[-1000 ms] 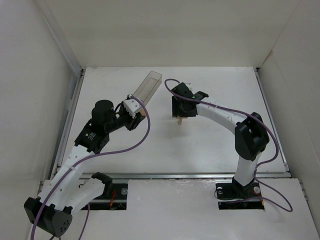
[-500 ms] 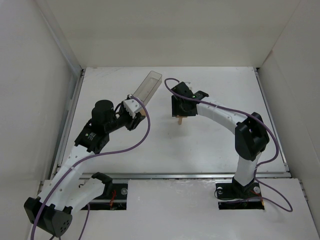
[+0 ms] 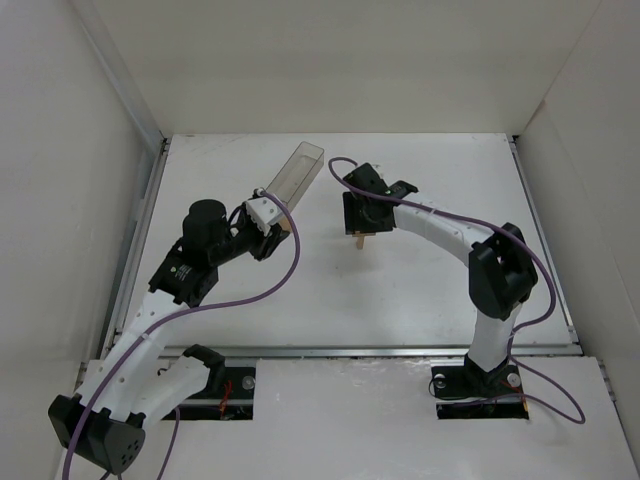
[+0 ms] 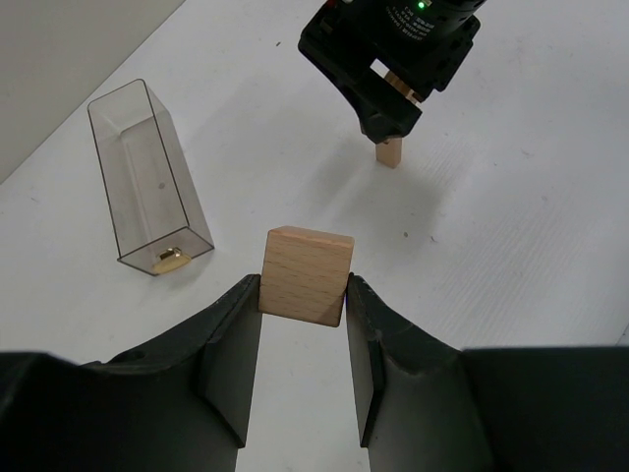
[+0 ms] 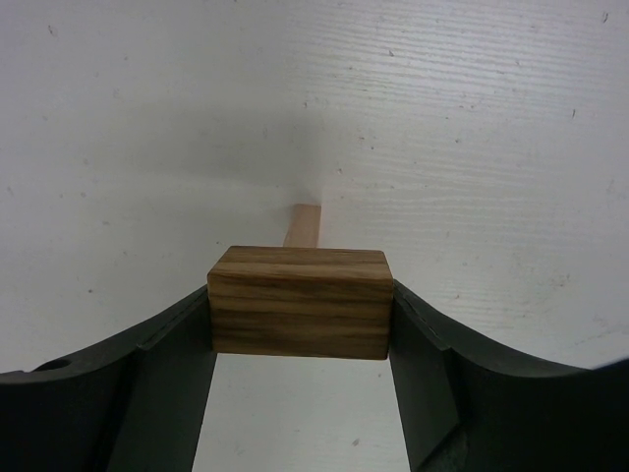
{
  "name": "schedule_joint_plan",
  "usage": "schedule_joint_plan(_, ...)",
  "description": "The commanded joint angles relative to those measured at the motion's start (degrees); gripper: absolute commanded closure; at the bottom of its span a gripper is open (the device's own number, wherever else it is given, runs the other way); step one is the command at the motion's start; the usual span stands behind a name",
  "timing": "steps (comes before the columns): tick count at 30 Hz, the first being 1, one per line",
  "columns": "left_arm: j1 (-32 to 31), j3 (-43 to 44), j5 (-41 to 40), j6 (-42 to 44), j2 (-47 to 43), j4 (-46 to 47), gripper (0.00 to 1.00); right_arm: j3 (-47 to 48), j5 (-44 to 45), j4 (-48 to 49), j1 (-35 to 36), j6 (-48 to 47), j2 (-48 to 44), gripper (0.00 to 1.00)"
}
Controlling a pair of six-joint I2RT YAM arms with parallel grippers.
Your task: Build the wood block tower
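Striped dark-brown wooden block [image 5: 298,295] sits clamped crosswise in the right gripper [image 5: 300,324], directly over the slim light-tan upright wooden block [image 5: 303,224]. That upright is all there is of the wood block tower so far, and it stands near the centre of the white table [image 3: 420,290]. Whether the two blocks touch I cannot tell. To seat it well, the block should come down level and centred. The jaws should then part slowly, since the narrow post looks easy to topple. At the tower's 9 o'clock the left gripper [image 4: 305,295] grips a pale square wooden block [image 4: 307,273] above the table. A clear plastic rectangular box [image 4: 147,177] lies at 11 o'clock.
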Motion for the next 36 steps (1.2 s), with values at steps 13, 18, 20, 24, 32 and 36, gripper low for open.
schedule_joint_plan(13,0.45,2.34,0.50,0.72,-0.45,2.04,0.89,0.79,-1.42,1.72,-0.47,-1.34,-0.70,0.04)
schedule_joint_plan(18,0.45,2.87,0.50,0.72,0.08,2.04,0.89,1.94,-1.34,1.72,-0.47,-1.34,-3.24,0.01)
schedule_joint_plan(20,0.45,3.57,1.02,1.25,0.60,1.43,0.89,2.55,-1.33,1.19,-0.47,-1.34,-5.00,0.01)
schedule_joint_plan(24,0.45,7.77,3.92,2.48,3.59,0.89,0.89,3.60,-1.33,-0.92,-1.00,-1.34,-9.74,0.01)
schedule_joint_plan(32,-0.16,19.73,9.27,6.86,17.09,-5.07,0.99,2.55,-0.48,-5.05,-2.06,-2.48,-23.35,0.01)
schedule_joint_plan(36,-4.36,30.36,9.90,12.93,28.09,-12.80,0.99,1.50,3.40,-8.73,-5.74,-1.16,-28.90,0.01)
